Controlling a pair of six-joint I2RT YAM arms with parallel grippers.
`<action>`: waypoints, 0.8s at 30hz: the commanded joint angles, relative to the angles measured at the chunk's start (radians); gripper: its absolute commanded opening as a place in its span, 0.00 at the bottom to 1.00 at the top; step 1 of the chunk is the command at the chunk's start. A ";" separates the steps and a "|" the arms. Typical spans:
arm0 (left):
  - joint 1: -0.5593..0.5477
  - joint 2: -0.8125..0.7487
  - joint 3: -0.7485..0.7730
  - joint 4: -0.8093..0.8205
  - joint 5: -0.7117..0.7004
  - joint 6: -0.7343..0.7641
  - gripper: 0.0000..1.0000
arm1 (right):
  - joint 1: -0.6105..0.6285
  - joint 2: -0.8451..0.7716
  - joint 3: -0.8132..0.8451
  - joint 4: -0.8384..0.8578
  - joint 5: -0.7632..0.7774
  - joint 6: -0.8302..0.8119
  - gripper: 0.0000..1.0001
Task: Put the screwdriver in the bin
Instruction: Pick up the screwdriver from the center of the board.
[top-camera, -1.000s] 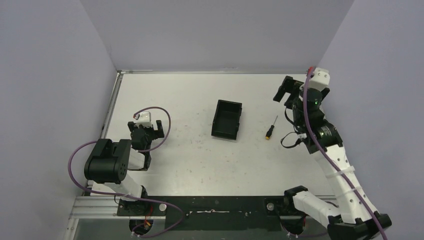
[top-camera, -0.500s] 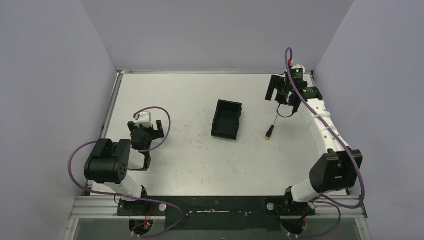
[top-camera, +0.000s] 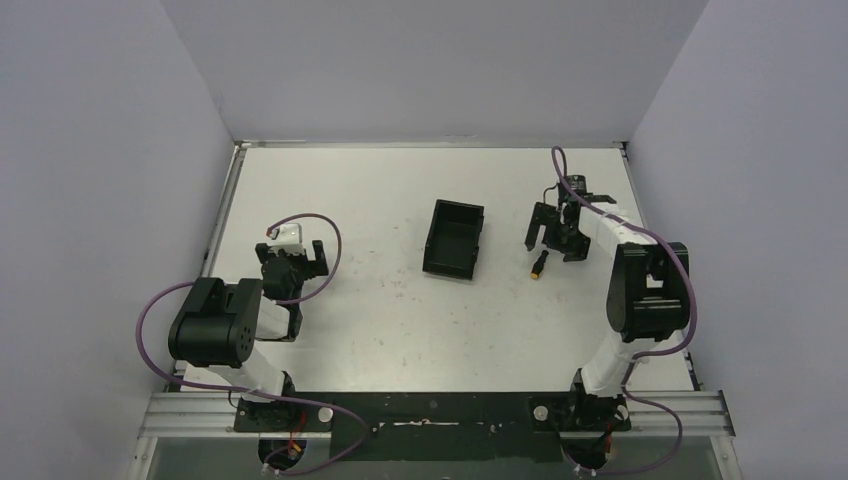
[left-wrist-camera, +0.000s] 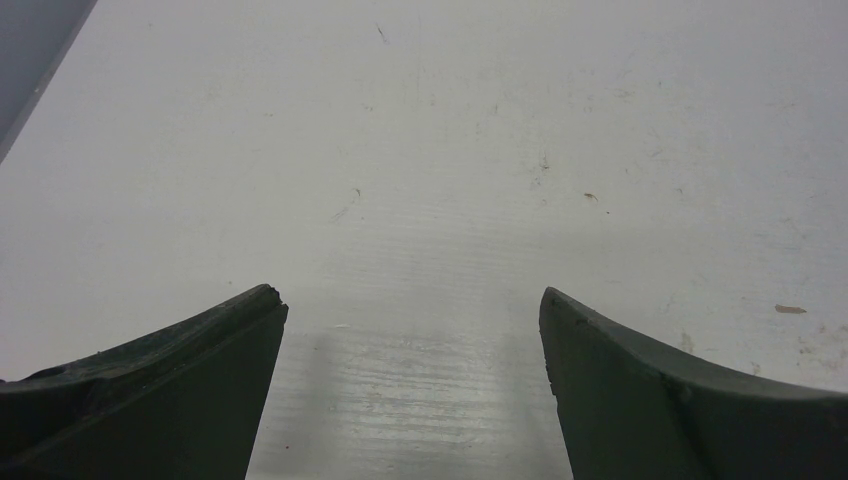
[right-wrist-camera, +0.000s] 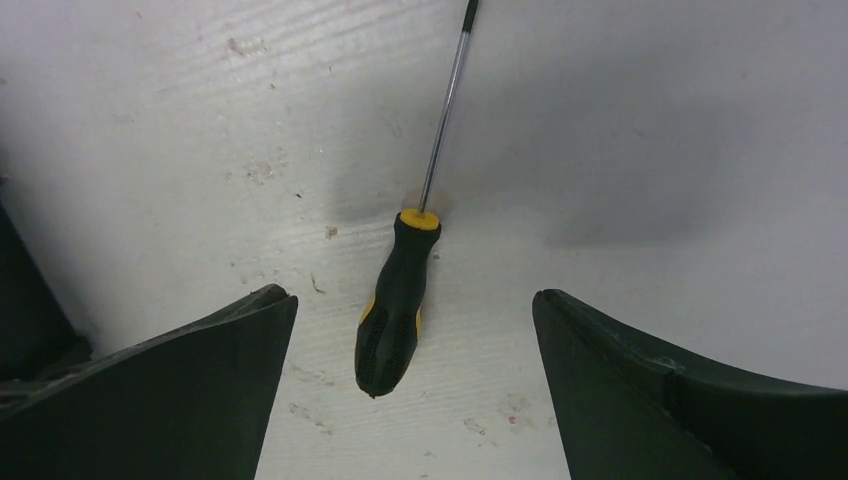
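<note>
White tabletop, right gripper spread wide over the screwdriver

Tabletop was scuffed white, boxed in by pale lavender walls on three sides.

Screwdriver lay flat on the table, right of centre. It was near the bin on the bin's right side and not touching it, with a strip of bare table between them. Handle end pointed toward the arm bases, shaft toward the back wall.

Bin was black and low-walled, open top up, sitting near the middle of the table with its long axis roughly front to back.

Right arm was reached out and folded over, so its gripper hung directly above the screwdriver. Right wrist view: jaws well apart, with the black-and-yellow handle lying between them. There was a clear gap on each side and no contact with either finger. The thin shaft ran out of the top of that view. Couldn't tell whether the fingertips touched the table.

Left gripper sat low on the left side of the table, well apart from bin and screwdriver. Left wrist view: jaws apart, only marked tabletop between them. Purple cable looped beside the left wrist.
</note>
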 joint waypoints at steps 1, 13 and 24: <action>0.001 -0.003 0.012 0.061 0.000 0.003 0.97 | 0.004 0.000 -0.044 0.083 -0.023 0.014 0.91; 0.001 -0.004 0.012 0.062 0.000 0.003 0.97 | 0.024 0.098 -0.092 0.118 -0.031 0.004 0.44; 0.001 -0.003 0.012 0.063 0.000 0.003 0.97 | 0.049 0.035 0.001 -0.064 0.031 -0.037 0.00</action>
